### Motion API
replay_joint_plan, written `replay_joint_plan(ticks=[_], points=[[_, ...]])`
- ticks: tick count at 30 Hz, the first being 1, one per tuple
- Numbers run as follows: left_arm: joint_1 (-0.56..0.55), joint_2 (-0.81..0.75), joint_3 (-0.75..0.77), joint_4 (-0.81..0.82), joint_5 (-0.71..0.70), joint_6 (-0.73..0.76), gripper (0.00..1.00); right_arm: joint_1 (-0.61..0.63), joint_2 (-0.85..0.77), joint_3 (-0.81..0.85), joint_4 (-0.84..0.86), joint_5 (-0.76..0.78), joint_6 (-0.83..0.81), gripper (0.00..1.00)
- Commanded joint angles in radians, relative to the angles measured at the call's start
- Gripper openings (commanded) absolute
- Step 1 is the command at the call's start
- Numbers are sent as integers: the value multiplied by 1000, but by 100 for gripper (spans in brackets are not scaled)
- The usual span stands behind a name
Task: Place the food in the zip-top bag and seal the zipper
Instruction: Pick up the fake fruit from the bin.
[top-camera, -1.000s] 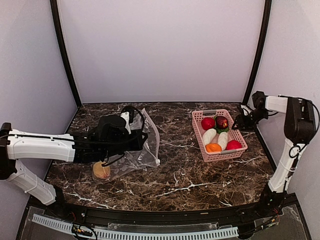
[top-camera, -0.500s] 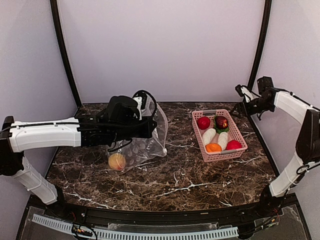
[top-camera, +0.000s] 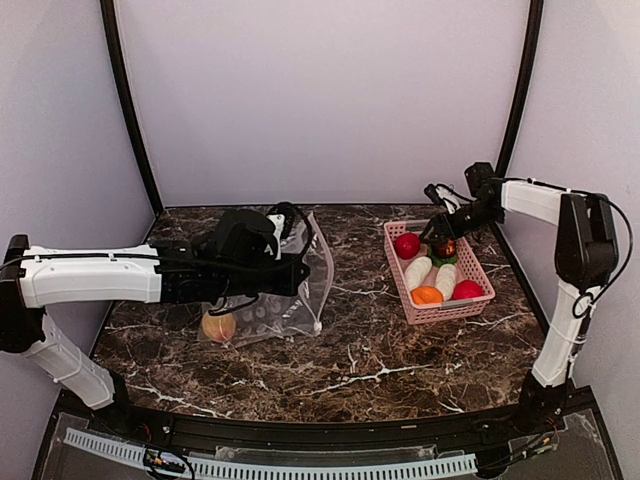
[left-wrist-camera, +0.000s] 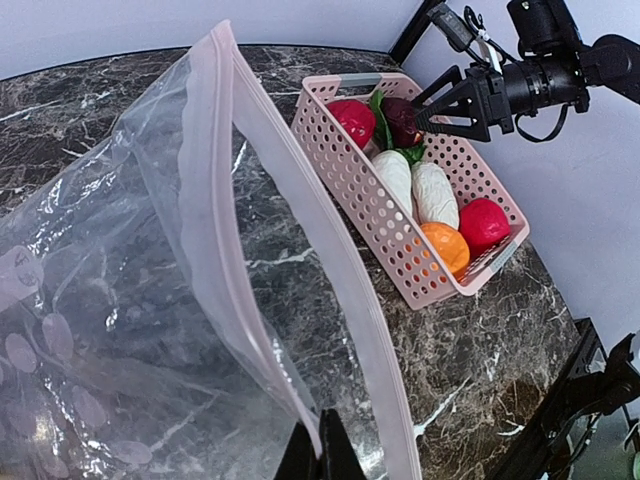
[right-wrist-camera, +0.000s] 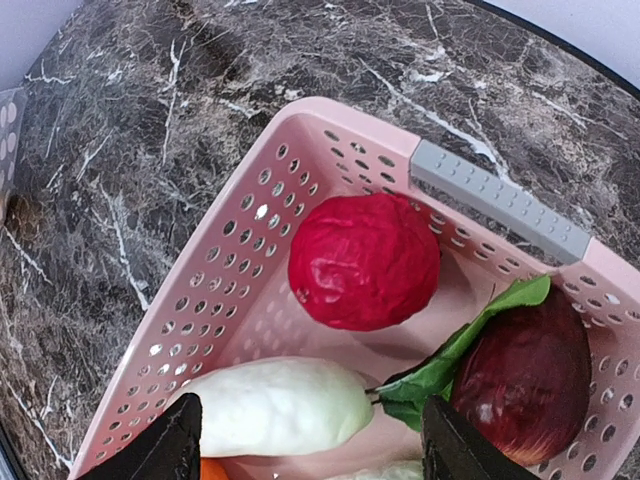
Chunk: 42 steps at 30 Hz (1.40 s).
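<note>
Top external view gives me the whole layout. The left gripper is closed tight on one lip of the zip-top bag, close to the zipper, and it holds that lip raised above the marble table. I judge the reason is simple: with one lip lifted, the mouth stands open toward the pink basket, so the other arm has a target for dropping food.

In the left wrist view the mouth of the bag is a long gap between two pinkish-white strips, not pressed together. The plastic is clear and crinkly, with a faint pattern of pale ovals, and it sags toward the table on the near side. One yellowish-tan fruit sits at the lower corner of the bag. It seems to be inside the plastic, but from this height I cannot be fully sure.

The right gripper hangs over the far end of the basket with its fingers spread wide and nothing between them. It points down at the food, which I take as the approach for a pick. Directly below are the red round piece, the dark maroon piece with a green leaf, and two white oblong pieces. An orange piece and a second red piece lie at the near end. So six pieces are in the basket, well apart from the bag, and sealing is not yet possible.
</note>
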Motion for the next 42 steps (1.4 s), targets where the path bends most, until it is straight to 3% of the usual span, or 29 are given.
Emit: replay_joint_plan(ticks=[1,8,15,26,42], points=[[1,-61,-61,-17,-72,1,1,9,75,99,26,-4,30,73],[1,-75,-52,-107,-176,-17,1,35,197,206,26,12,46,74],[0,-94,-65,-97,-184,-23,1,62,250,235,16,30,57,75],[0,-58,-107,51,35,-2,1,78,313,261,17,43,83,78],[-28,29,-56,92,102,1,1,81,337,255,60,7,113,77]])
